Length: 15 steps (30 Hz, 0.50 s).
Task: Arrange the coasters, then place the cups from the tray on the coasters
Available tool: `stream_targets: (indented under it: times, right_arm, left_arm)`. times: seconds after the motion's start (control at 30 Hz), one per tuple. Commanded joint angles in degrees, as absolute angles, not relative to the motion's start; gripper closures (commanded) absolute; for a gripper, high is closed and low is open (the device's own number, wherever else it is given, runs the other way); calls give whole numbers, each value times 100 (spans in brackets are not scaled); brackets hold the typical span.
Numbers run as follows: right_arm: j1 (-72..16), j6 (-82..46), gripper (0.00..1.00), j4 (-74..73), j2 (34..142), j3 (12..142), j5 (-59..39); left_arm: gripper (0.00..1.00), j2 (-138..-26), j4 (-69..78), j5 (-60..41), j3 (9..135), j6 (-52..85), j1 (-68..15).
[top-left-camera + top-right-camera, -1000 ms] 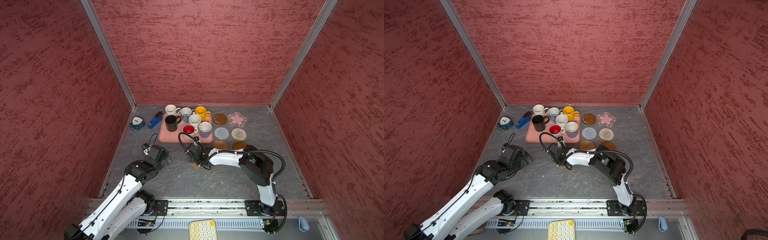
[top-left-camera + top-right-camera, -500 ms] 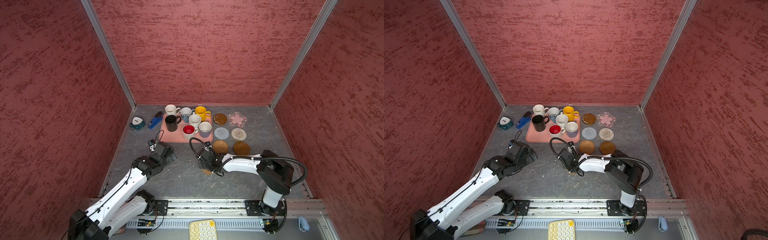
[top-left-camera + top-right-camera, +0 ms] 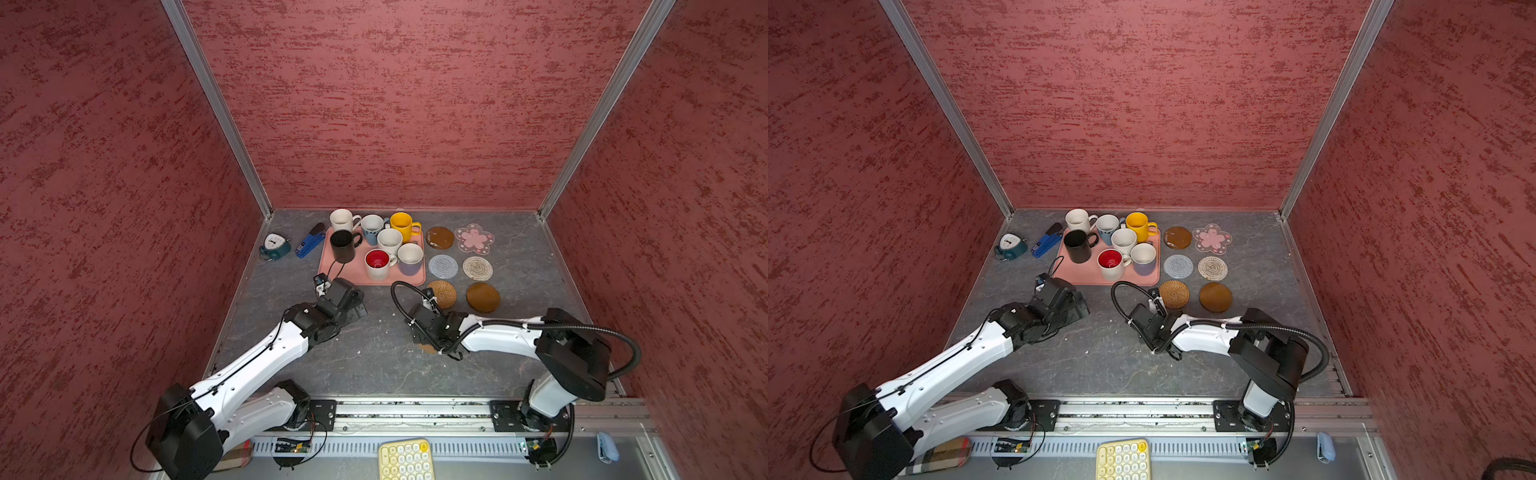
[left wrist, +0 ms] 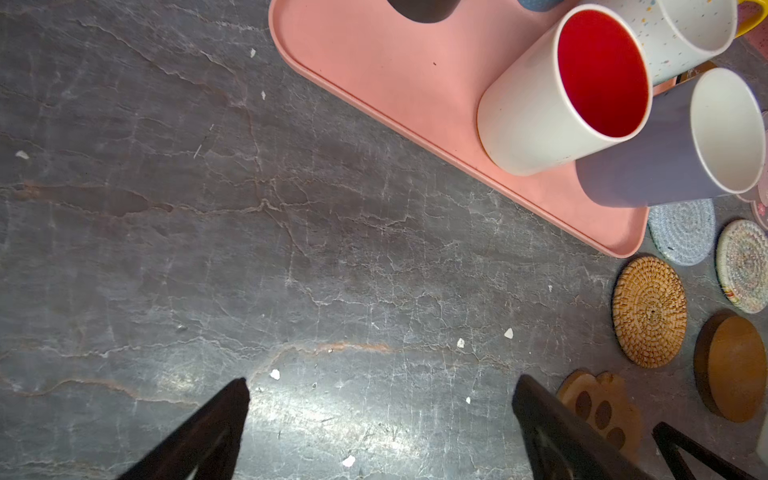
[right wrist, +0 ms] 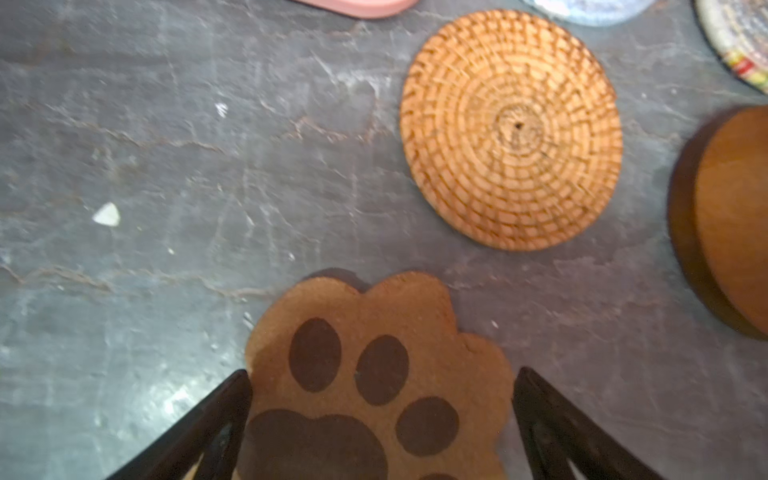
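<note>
Around the edges there's a small teal desk clock [image 3: 274, 245] and a blue stapler [image 3: 309, 241] at the back left, just beside the flat salmon-pink rounded-corner tray [image 3: 353, 272], and a pale yellow keypad [image 3: 405, 459] down by the front rail. All seven mugs sit upright on the tray, bunched toward its back and right side: black [image 3: 343, 245], plain white [image 3: 343, 219], light blue [image 3: 372, 227], yellow [image 3: 402, 226], speckled white [image 3: 389, 241], white with red inside [image 3: 377, 264] and lavender [image 3: 410, 258]. Right of the tray six coasters lie flat in two columns: amber-brown disc [image 3: 439, 237], pink flower [image 3: 474, 238], grey crochet round [image 3: 443, 266], beige woven round [image 3: 477, 268], tan rattan round [image 3: 442, 294] and a second amber disc [image 3: 482, 297]. The left gripper [image 4: 382, 384] is wide open over bare grey marbled tabletop [image 4: 208, 208], near the tray's front edge. The right gripper [image 5: 382, 376] is wide open too, low over the table in front of the rattan round, straddling the brown paw-print coaster [image 5: 415, 316]. Can't tell if the fingers touch its edges. In both top views that wrist and its looping black cable [image 3: 399, 291] hide nearly all of it. The coaster is a cork-tan paw shape with dark brown toe pads, lying flat.
</note>
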State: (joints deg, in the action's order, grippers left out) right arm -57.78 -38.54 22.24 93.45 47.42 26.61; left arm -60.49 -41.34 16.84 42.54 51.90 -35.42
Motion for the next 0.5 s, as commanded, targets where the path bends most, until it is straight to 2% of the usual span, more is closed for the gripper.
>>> stream_targets:
  times: [0.0, 0.47]
  right_arm:
    - [-5754, -3919, 1, 2354, 9101, 4592, 2795]
    - [-5607, -3942, 1, 2605, 8721, 4462, 2798]
  left_arm:
    - [0, -6148, -3916, 1775, 4374, 5269, -3607]
    - [0, -6167, -3832, 1797, 4315, 5265, -3646]
